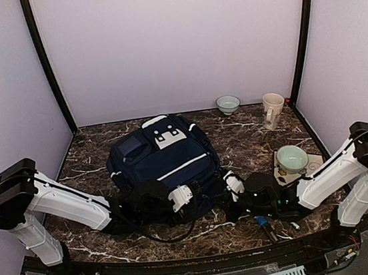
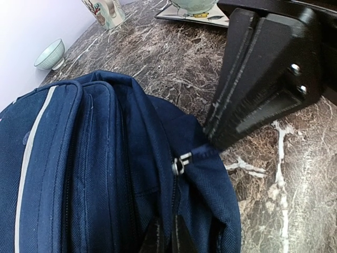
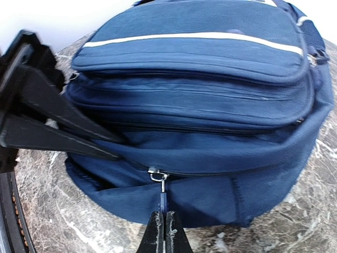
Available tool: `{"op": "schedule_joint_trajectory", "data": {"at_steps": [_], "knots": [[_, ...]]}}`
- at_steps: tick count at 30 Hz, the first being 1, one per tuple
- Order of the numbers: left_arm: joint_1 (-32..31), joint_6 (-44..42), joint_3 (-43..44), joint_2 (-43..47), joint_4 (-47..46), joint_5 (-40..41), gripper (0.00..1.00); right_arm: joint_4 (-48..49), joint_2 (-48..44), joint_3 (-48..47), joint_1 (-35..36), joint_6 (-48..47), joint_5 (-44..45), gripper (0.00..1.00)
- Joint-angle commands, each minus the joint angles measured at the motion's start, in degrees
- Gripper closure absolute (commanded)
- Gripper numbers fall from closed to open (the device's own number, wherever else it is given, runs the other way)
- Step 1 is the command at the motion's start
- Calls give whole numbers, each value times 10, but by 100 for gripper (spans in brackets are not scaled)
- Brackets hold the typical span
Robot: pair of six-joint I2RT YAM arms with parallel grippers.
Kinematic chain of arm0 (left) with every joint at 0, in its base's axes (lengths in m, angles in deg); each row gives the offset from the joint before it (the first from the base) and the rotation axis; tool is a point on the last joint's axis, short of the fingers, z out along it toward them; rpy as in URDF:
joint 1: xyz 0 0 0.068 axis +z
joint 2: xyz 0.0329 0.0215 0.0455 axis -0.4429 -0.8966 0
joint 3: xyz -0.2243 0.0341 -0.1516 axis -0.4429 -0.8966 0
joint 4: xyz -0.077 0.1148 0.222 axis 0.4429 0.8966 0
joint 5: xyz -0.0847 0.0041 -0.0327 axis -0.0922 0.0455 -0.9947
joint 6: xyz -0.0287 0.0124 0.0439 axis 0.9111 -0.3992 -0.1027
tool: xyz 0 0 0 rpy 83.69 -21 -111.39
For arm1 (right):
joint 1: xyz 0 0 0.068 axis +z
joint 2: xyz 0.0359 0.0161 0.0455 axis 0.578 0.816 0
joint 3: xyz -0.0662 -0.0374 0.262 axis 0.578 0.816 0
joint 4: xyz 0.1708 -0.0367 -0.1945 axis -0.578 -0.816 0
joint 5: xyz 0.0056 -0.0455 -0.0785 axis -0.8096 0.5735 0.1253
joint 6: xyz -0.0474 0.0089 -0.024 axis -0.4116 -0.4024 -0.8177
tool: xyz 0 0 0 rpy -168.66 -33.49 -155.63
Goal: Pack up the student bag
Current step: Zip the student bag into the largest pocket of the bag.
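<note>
Student bag (image 1: 162,155): navy with a white stripe, lying flat at the centre of the dark marbled table (image 1: 251,139). Its grey-white patch points toward 12 o'clock.

Left gripper (image 2: 167,224): at the bag's 6 o'clock edge, fingers clenched on a fold of the navy fabric just beside the zip.

Right gripper (image 3: 164,215): at the bag's 5 o'clock corner, pinched tight on the blue zipper pull (image 3: 162,196) — the metal slider sits just above its fingertips.

Small bowl (image 1: 227,103): at 1 o'clock from the bag, near the back wall.

Mug (image 1: 272,110): at 2 o'clock, upright.

Green bowl (image 1: 292,158): at 3 o'clock — resting on a patterned plate (image 1: 313,162).
</note>
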Motion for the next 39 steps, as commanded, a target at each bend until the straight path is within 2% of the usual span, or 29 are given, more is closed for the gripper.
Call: {"op": "schedule_joint_trajectory", "data": {"at_steps": [1,11,28,39], "knots": [[2,21,-27,47,12,-1,100,-16,-21,14,-24,15,36,100],[1,45,-67,104,52,-50,100,-30,-12,11,-84,33,38,100],[-1,59,-125,204,69,-50,100,-1,60,-26,-165,41,21,100],[-2,72,-148,255,61,-2,100,-58,6,-22,-196,39,59,100]]}}
